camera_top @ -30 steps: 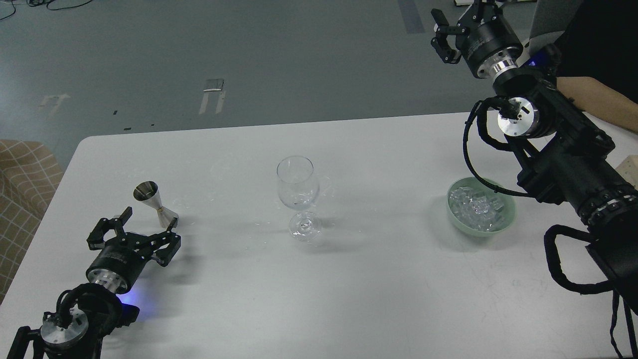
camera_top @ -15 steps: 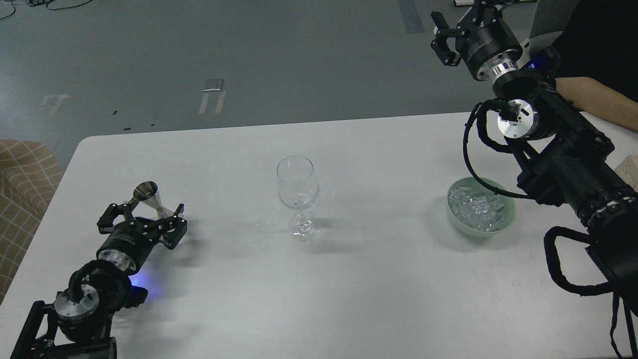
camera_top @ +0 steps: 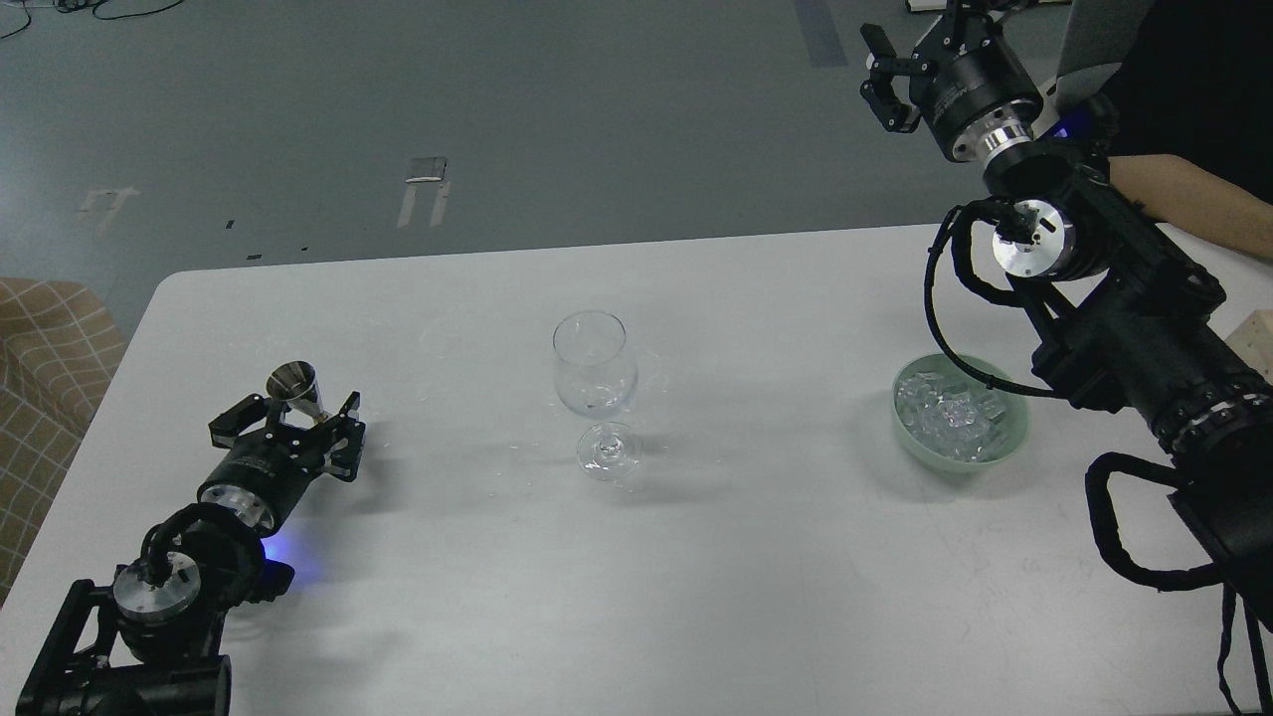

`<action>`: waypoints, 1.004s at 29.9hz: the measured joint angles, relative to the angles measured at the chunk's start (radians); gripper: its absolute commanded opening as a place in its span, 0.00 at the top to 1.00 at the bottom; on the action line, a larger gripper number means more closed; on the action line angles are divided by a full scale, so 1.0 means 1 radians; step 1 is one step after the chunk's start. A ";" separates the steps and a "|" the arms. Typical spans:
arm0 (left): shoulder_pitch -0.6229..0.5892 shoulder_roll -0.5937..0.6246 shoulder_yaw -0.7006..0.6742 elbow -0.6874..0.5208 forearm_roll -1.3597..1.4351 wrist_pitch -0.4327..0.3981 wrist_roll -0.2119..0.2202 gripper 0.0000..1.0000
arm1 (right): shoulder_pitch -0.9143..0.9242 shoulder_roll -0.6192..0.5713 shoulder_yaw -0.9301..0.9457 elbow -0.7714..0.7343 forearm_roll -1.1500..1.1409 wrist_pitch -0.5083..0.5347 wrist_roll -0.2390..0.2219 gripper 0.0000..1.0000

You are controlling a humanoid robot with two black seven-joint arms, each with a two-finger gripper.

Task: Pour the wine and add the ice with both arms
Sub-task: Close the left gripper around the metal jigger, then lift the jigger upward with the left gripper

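Note:
A clear wine glass [camera_top: 595, 388] stands upright mid-table; any liquid in it is too faint to see. A small steel jigger [camera_top: 301, 392] stands at the left. My left gripper [camera_top: 295, 415] is open, its fingers on either side of the jigger's lower half, not closed on it. A pale green bowl [camera_top: 1008, 443] at the right holds many clear ice cubes [camera_top: 950, 416]. My right gripper [camera_top: 910, 55] is raised high beyond the table's far edge, fingers apart and empty.
The white table [camera_top: 696, 577] has a rounded far-left corner. A checked tan cushion [camera_top: 45, 368] lies off the left edge. A person's forearm [camera_top: 1188, 204] reaches in at the far right behind my right arm. Grey floor lies beyond.
My left gripper has moved forward to the jigger, which now sits between its fingers. The right arm has barely moved.

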 measured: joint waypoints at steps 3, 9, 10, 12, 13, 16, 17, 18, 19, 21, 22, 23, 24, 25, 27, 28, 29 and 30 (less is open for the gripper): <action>0.000 0.010 0.003 0.000 0.002 -0.001 -0.004 0.61 | -0.005 0.001 0.000 0.000 0.000 0.000 0.000 0.00; 0.001 0.012 0.003 0.008 0.011 -0.035 -0.005 1.00 | -0.006 0.001 0.002 0.001 0.000 -0.001 0.000 0.00; 0.001 0.012 0.003 0.014 0.011 -0.047 -0.003 1.00 | -0.006 0.002 0.002 0.001 0.000 -0.001 0.000 0.00; 0.001 0.011 0.004 0.025 0.011 -0.060 0.003 1.00 | -0.006 0.002 0.002 0.001 0.000 -0.001 0.000 0.00; 0.001 0.010 0.004 0.029 0.010 -0.062 0.004 1.00 | -0.006 0.002 0.002 0.001 0.000 -0.001 0.000 0.00; 0.000 0.009 0.003 0.035 0.008 -0.067 0.006 1.00 | -0.006 0.002 0.002 0.001 0.000 -0.001 0.000 0.00; 0.000 0.008 0.002 0.035 0.008 -0.070 0.006 1.00 | -0.006 0.002 0.002 0.001 0.000 -0.001 0.000 0.00; -0.001 0.008 0.002 0.035 0.007 -0.072 0.007 1.00 | -0.007 0.002 0.002 0.001 0.000 -0.001 0.000 0.00; -0.002 0.008 0.001 0.035 0.006 -0.074 0.007 1.00 | -0.007 0.002 0.002 0.001 0.000 -0.001 0.000 0.00; -0.005 0.008 0.001 0.035 0.003 -0.076 0.008 1.00 | -0.007 0.001 0.002 0.001 0.000 -0.001 0.001 0.00; -0.008 0.009 0.001 0.035 0.002 -0.076 0.008 1.00 | -0.007 0.001 0.002 0.001 0.000 -0.001 0.001 0.00; -0.011 0.009 0.001 0.031 0.001 -0.076 0.009 1.00 | -0.007 0.001 0.002 0.001 0.000 -0.001 0.001 0.00; -0.016 0.010 0.000 0.026 0.000 -0.076 0.011 1.00 | -0.007 0.001 0.002 0.001 0.000 -0.001 0.001 0.00; -0.020 0.011 0.000 0.022 -0.001 -0.075 0.013 1.00 | -0.007 0.002 0.002 0.001 0.000 -0.001 0.001 0.00; -0.030 0.016 -0.003 0.014 -0.004 -0.071 0.021 1.00 | -0.007 0.003 0.002 0.001 0.000 -0.001 0.001 0.00; -0.033 0.020 -0.005 0.007 -0.005 -0.069 0.027 1.00 | -0.007 0.004 0.002 0.001 0.000 -0.001 0.001 0.00; -0.034 0.027 -0.008 -0.001 -0.006 -0.068 0.033 1.00 | -0.007 0.004 0.002 0.001 0.000 -0.001 0.001 0.00; -0.035 0.034 -0.010 -0.016 -0.007 -0.066 0.040 1.00 | -0.007 0.004 0.002 0.001 0.000 -0.001 0.001 0.00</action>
